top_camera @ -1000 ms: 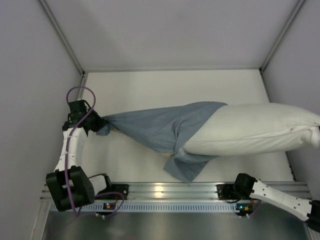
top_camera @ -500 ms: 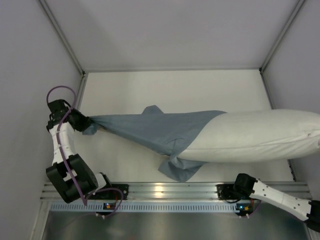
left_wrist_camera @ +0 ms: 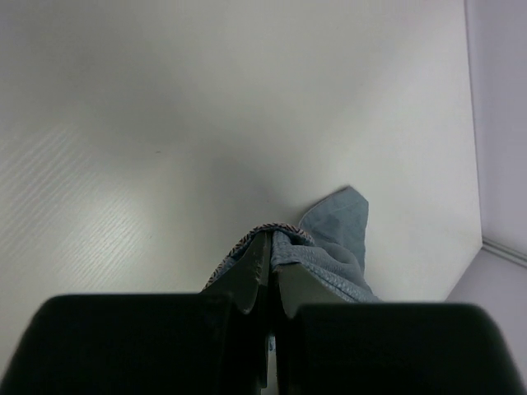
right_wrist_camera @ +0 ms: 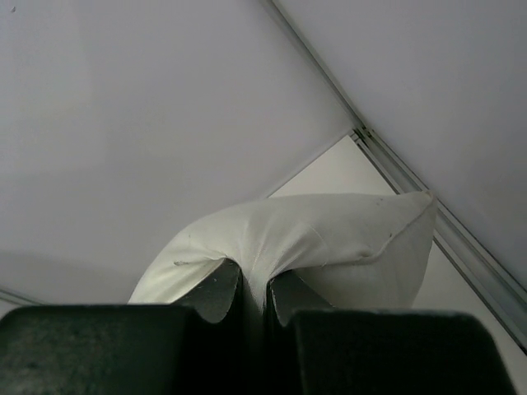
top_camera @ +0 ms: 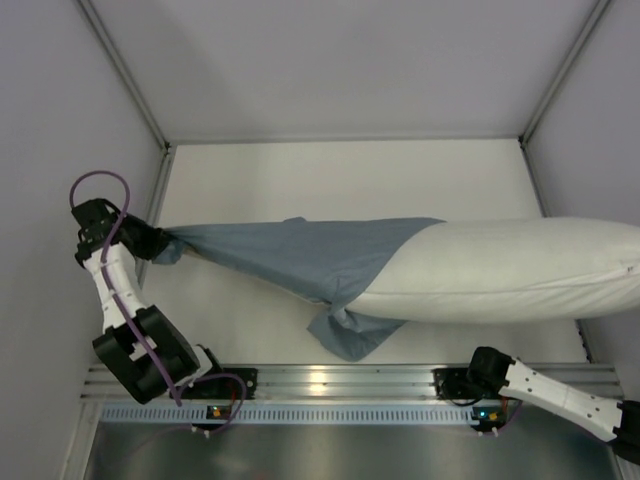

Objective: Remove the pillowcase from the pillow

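The grey-blue pillowcase [top_camera: 300,258] lies stretched across the table, still over the left end of the white pillow [top_camera: 510,270]. My left gripper [top_camera: 158,243] is shut on the pillowcase's left end at the table's left edge; the pinched cloth [left_wrist_camera: 329,247] shows in the left wrist view between the jaws [left_wrist_camera: 270,267]. The pillow reaches to the right edge of the top view. My right gripper [right_wrist_camera: 254,284] is shut on a fold of the pillow [right_wrist_camera: 313,239]; it lies outside the top view.
Grey enclosure walls stand close on the left [top_camera: 60,150] and right [top_camera: 600,150], with metal corner posts. An aluminium rail [top_camera: 330,385] runs along the near edge. A loose flap of pillowcase [top_camera: 350,335] lies near the rail.
My left gripper has pulled the pillowcase end further left, toward the wall. The cloth has drawn out straighter and more pillow is bare. The pillow has shifted slightly right.
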Robot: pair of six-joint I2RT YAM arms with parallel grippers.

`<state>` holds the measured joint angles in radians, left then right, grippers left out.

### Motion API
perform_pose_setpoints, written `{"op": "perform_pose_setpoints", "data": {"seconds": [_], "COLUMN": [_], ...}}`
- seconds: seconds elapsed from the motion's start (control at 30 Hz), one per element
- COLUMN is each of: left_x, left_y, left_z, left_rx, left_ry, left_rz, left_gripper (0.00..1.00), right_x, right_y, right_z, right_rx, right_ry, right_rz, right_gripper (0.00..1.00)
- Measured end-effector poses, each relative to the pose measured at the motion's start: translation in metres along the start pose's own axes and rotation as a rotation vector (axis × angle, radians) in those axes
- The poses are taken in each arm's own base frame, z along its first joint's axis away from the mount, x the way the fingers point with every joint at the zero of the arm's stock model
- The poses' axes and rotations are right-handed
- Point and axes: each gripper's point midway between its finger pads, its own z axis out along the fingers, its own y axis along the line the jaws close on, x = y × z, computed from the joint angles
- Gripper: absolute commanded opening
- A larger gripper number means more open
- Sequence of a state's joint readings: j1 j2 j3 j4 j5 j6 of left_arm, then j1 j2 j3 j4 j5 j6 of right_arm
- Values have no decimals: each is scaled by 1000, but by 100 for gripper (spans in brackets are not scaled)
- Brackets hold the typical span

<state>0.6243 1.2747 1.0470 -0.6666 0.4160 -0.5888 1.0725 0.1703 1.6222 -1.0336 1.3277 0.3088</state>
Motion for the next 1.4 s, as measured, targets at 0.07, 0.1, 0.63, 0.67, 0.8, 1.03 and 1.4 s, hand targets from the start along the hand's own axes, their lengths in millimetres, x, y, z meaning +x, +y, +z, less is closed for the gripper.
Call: {"op": "perform_pose_setpoints", "data": {"seconds": [0.07, 0.1, 0.63, 0.67, 0.8, 1.03, 1.4], "left_x": [-1, 0, 145, 151, 172, 254, 367], "left_y": [-6, -10, -162, -165, -169, -161, -104], "left_z": [-1, 0, -18, -25, -53, -115, -165], "left_rx": [33, 56, 516, 539, 621, 846, 1027], "left_ry": [10, 19, 270, 268, 247, 376, 637], "left_rz": [-11, -14, 611, 640, 722, 897, 1076], "left_gripper": [0, 0, 89, 95, 99, 99, 99], "right_x": [-1, -1, 43, 45, 50, 50, 52], "right_y": [-1, -2, 30, 34, 42, 44, 49], "right_z": [0, 0, 13, 14, 15, 15, 14], "right_rx": [3, 8, 68, 65, 51, 45, 19], "right_ry": [-2, -4, 15, 18, 28, 30, 43], "right_rz": [3, 3, -93, -94, -93, -70, -41], "right_gripper": [0, 0, 0, 0, 0, 0, 0]}}
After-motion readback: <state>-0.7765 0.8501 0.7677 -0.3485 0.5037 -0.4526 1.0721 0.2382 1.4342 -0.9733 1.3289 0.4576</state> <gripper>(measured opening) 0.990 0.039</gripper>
